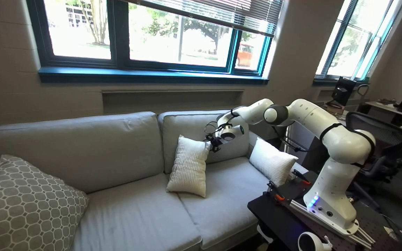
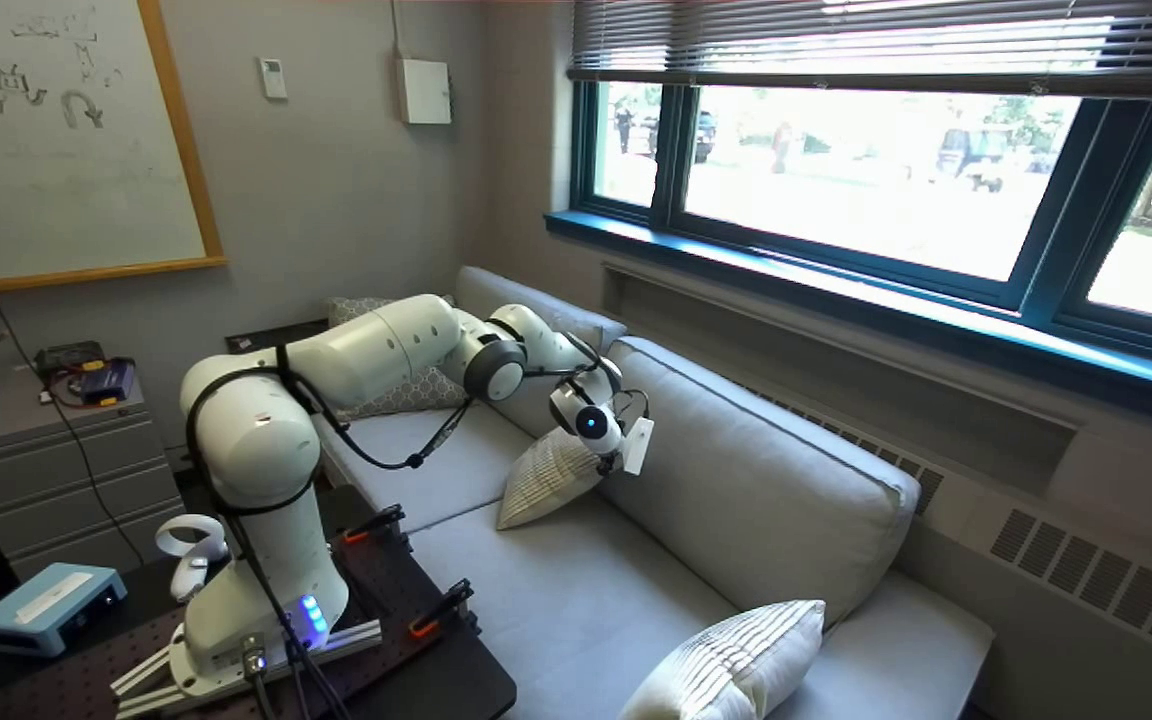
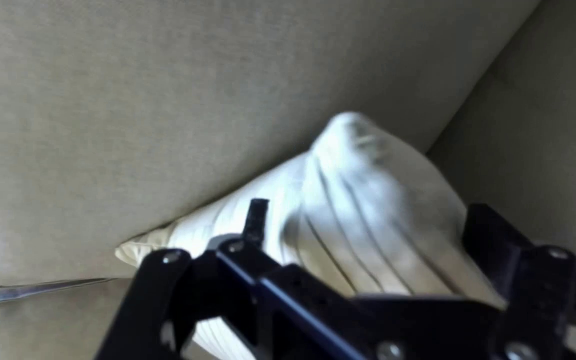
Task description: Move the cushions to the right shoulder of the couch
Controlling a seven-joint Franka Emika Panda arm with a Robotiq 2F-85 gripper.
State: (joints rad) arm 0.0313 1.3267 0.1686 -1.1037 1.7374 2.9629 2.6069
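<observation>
The jaws stand spread at the ribbed cream cushion [image 1: 188, 169] midway along the couch [image 1: 127, 212], so grasping seems in hand; next they should close, lifting it toward the armrest [image 2: 921, 640] beside the second cushion [image 1: 272, 160].

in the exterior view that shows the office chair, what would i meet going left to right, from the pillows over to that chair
Grey patterned pillow, mid-couch cream-white cushion, end-of-couch cream-white cushion, robot base, office chair.
</observation>
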